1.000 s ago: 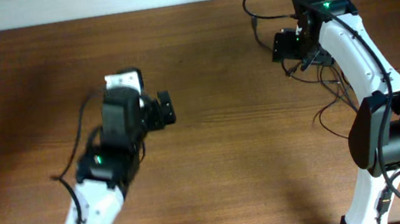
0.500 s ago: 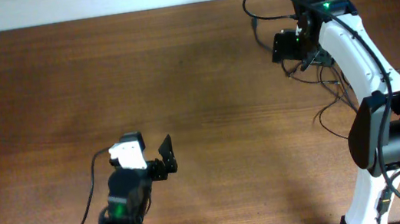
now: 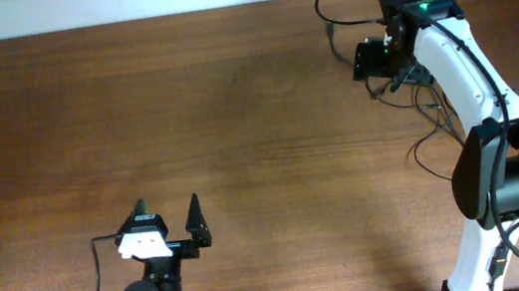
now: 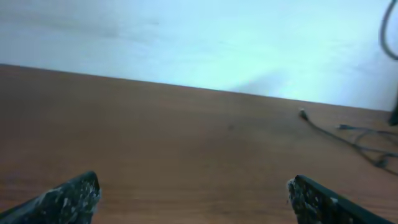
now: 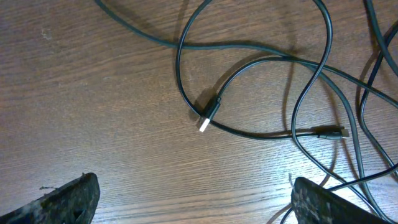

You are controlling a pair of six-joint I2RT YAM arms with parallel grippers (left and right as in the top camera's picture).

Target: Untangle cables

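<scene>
TABLE-TOP TANGLE: The right hand [image 5: 194, 183] hovers with its fingers [image 5: 68, 198] spread wide and holding nothing above the cables [image 5: 261, 134]. These sprawl in loose, crossing loops over the wooden table [image 3: 236, 118]. In the wrist view a silver-tipped plug [image 5: 208, 118] lies just above the centre of the gap between the fingers. A second plug [image 5: 329, 132] lies to its right, and most of the strands crowd the right edge of the frame.

From overhead, the cables [image 3: 435, 124] lie at the right of the frame, partly under the arm, with the right hand [image 3: 374, 58] near the upper right. The left hand [image 3: 170, 228] sits low at the bottom left, also open and empty, well apart from the cords. Its own camera shows them only as thin lines [image 4: 303, 114] at the far right.

The step in hand looks like choosing a free end. It would likely go best to close on the cord just behind the silver-tipped plug, where a single strand lies alone. The strand can then be drawn out along its own run. Pinching at a crossing could catch several strands and tighten the snarl.
</scene>
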